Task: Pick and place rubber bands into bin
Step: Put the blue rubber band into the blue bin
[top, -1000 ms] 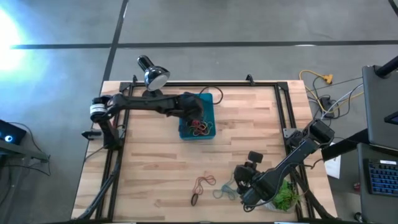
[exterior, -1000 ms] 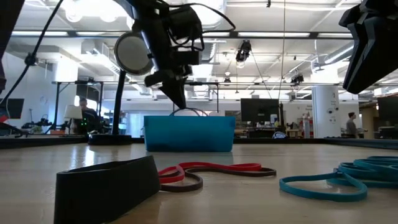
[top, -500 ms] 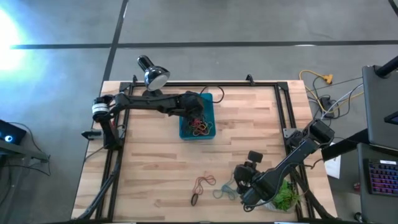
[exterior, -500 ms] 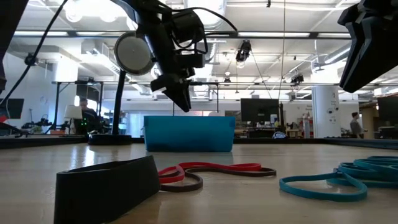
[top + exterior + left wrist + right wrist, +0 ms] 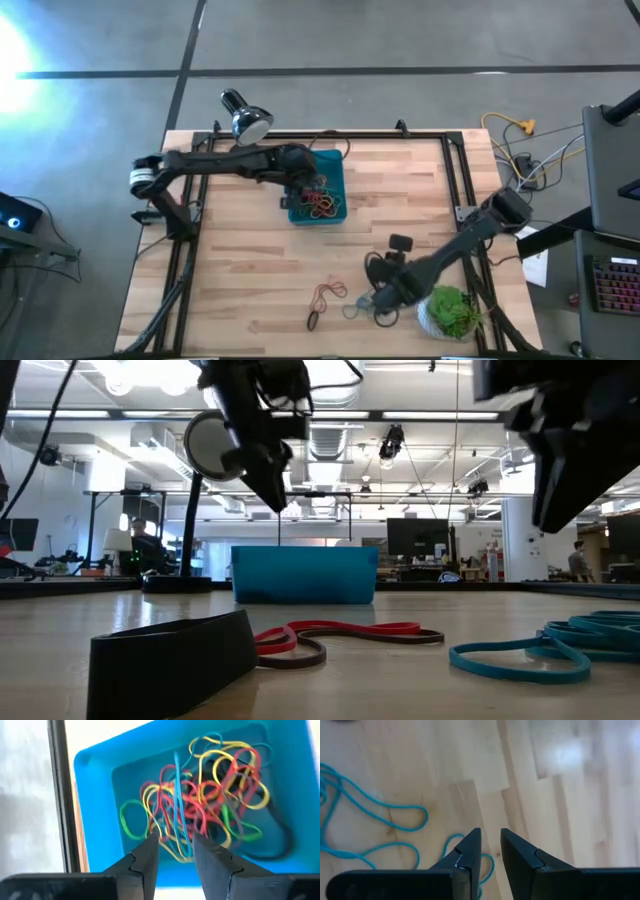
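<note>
Nearest the front edge of the wooden surface [image 5: 250,270], a black band [image 5: 170,660] is standing on its edge, with a red band [image 5: 345,631] curling just beside it. To the right, blue bands [image 5: 375,815] are sprawling loose, and the right tool [image 5: 489,851] is hanging over them, fingers a narrow gap apart, gripping nothing. A green plant in a white pot [image 5: 452,312] is crowding that arm at the front right corner.

Further back, the teal bin [image 5: 95,805] is sitting on the surface's far half, holding a tangled pile of rubber bands [image 5: 205,805] in red, yellow, green and blue. The left tool [image 5: 175,857] is hovering over the bin, fingers partly spread, nothing between them.

A black desk lamp [image 5: 245,118] is standing at the far edge, close to the left arm. Behind everything, monitors and a person [image 5: 578,560] are showing in the room.
</note>
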